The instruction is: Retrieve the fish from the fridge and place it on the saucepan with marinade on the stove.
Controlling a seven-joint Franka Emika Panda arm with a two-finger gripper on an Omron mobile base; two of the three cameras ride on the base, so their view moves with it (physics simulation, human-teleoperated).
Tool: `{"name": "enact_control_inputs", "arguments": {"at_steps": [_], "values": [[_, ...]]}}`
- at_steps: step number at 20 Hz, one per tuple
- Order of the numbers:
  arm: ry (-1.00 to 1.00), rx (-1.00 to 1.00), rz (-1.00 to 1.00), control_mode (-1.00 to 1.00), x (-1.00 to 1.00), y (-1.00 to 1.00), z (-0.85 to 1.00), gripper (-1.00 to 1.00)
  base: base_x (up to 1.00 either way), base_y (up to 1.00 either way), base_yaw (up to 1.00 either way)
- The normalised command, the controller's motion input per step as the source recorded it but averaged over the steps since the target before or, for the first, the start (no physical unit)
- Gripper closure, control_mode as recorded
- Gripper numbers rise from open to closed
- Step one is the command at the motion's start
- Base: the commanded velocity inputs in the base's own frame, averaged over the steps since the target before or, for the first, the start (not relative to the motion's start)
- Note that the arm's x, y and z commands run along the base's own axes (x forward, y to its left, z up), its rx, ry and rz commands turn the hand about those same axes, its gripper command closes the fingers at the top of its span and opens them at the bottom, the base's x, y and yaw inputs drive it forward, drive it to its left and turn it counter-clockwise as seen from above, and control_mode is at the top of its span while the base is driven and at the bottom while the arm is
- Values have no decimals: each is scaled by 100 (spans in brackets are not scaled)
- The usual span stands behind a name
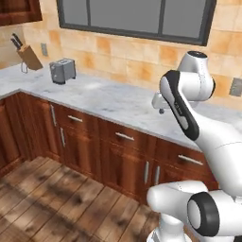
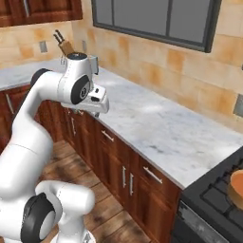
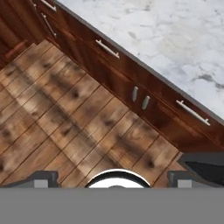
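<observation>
Over the wooden floor, beside the marble counter, the gripper hangs with its jaws spread wide and empty. At the right base view's edge, the copper saucepan sits on the black stove. Toaster and knife block stand far back.

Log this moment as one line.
tool: open, empty | aimed at: wood floor by cabinets | saucepan: on stove

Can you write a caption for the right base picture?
White arm over marble counter, stove with saucepan at right.
</observation>
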Motion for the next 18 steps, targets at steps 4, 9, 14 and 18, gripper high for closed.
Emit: {"name": "enact_control_inputs", "arguments": {"at_steps": [4, 9, 14, 18], "values": [[0, 0, 0, 100, 0, 0, 0, -100, 18, 16, 44], [0, 0, 0, 100, 0, 0, 0, -100, 2, 42, 47], [0, 0, 0, 100, 0, 0, 0, -100, 0, 46, 51], [0, 0, 0, 100, 0, 0, 0, -100, 0, 40, 51]]}}
